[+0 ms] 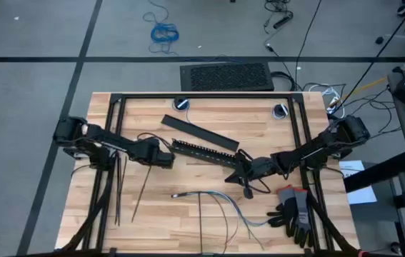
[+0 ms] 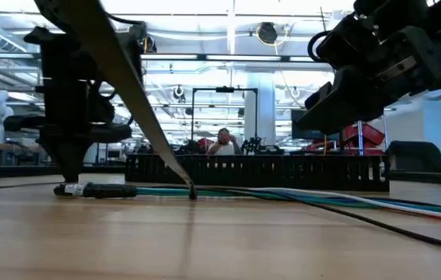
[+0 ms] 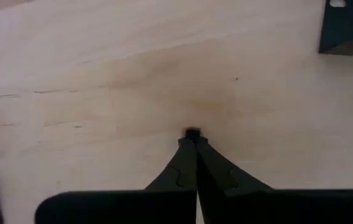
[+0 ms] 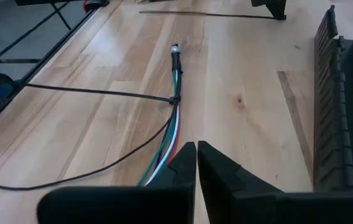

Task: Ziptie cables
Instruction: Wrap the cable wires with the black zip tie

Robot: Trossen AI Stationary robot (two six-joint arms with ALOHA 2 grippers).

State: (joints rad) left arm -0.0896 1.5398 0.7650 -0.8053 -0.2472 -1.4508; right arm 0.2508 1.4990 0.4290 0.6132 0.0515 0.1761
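The cables (image 1: 216,194) lie on the wooden table, a thin bundle of blue, green and pale wires (image 4: 175,118). One black ziptie (image 4: 174,99) is looped around them, and its tail runs off across the table. My left gripper (image 1: 165,160) is shut on another ziptie (image 1: 142,193), left of the slotted bar (image 1: 202,151). My right gripper (image 4: 196,148) is shut with nothing in it, above the table beside the cables, near the bar's right end. More zipties (image 1: 118,187) lie loose at the left. My left gripper pinches one end of the ziptie (image 3: 192,132) between its two fingertips, which point down at the table. From there the strip (image 4: 207,14) runs toward the near edge. In the low view it lies low along the table at the left.
A flat black bar (image 1: 198,130) lies behind the slotted bar. Grey and black gloves (image 1: 295,212) lie at the near right. A black frame (image 1: 202,95) borders the table. Bare wood (image 1: 166,228) lies near the front edge. A person sits far behind the table (image 2: 224,141).
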